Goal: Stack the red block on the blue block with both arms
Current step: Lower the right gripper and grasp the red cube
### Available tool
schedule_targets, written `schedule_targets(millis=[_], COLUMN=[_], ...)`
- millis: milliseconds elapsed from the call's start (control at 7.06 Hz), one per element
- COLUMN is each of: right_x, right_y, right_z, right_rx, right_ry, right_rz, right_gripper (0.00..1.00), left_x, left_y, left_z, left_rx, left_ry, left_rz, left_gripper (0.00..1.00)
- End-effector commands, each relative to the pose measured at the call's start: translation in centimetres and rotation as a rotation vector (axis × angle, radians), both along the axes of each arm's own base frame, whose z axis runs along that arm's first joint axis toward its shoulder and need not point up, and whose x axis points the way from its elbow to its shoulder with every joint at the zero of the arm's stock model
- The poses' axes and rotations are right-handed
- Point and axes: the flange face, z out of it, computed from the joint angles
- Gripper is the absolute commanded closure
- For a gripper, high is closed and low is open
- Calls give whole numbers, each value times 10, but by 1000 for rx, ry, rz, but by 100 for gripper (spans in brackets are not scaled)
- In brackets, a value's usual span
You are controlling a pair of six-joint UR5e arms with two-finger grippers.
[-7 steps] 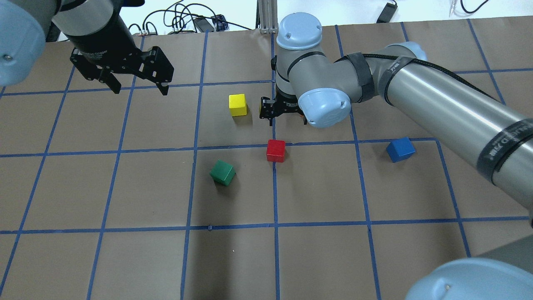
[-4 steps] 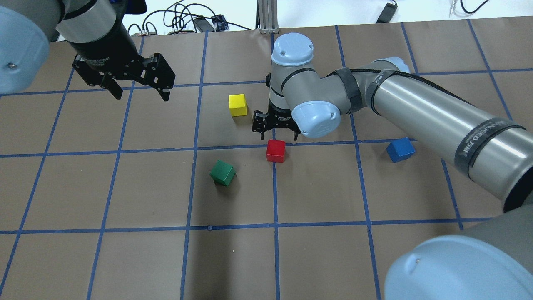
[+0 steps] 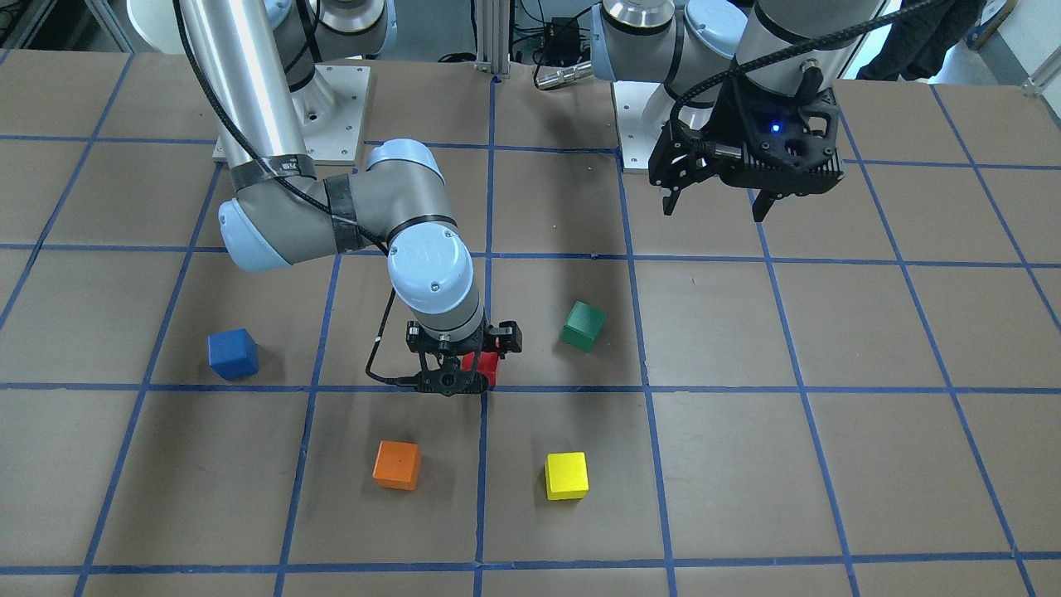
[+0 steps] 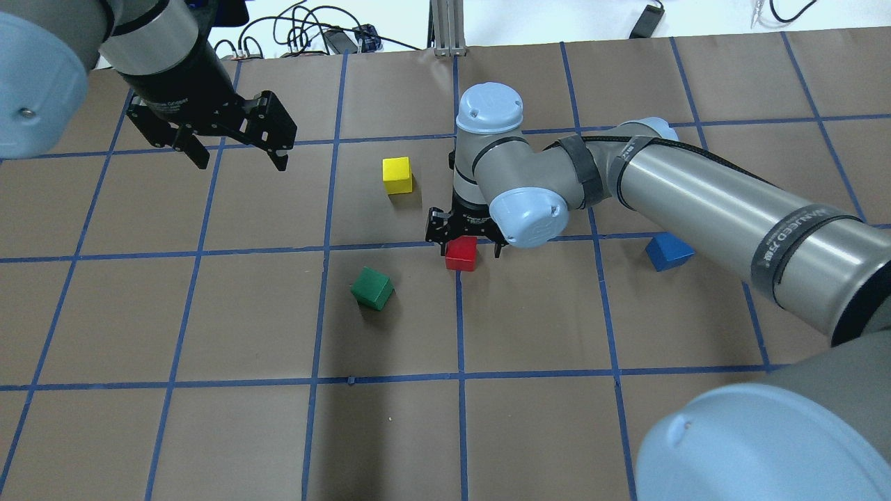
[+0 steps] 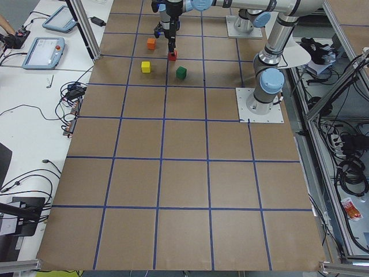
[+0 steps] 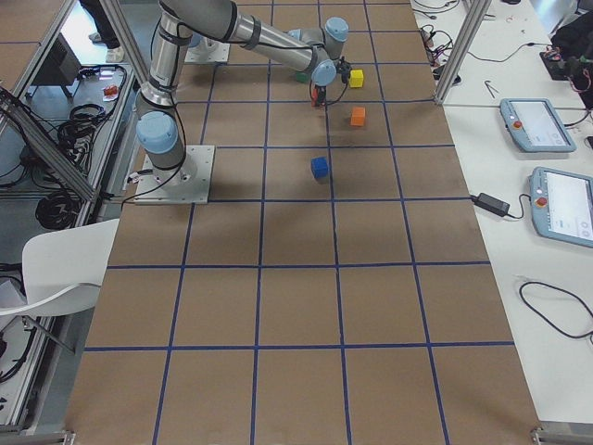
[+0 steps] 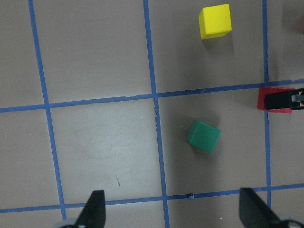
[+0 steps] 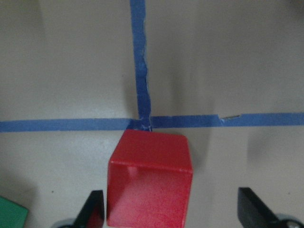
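The right gripper [image 4: 465, 245] is spread around the red block [image 8: 149, 183], which sits on the desk [image 4: 209, 431] at a tape crossing [image 8: 141, 124], off-centre between the jaws; closing could shove or twist it loose. The blue block [image 4: 667, 252] lies well apart; the left gripper [image 4: 241, 161] hangs spread, empty.

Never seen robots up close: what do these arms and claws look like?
Silver-grey tubes, light blue joint caps. The right arm carries a black cable, tape bands, lettering. Black two-fingered left gripper and right gripper; a blue light on the left's.
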Motion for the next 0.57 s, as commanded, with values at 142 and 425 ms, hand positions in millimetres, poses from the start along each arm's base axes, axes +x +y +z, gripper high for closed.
schedule_targets(millis=[142, 425], right_x=[12, 10], right_y=[4, -1], right_z=[1, -6], right_rx=[36, 12], right_ry=[-112, -90], right_rz=[-12, -7], right_gripper=[0, 48], left_x=[0, 0], left_y=[0, -1], left_z=[-1, 0], left_rx=[2, -1], left_ry=[0, 0], left_rz=[2, 2], left_gripper=[0, 0])
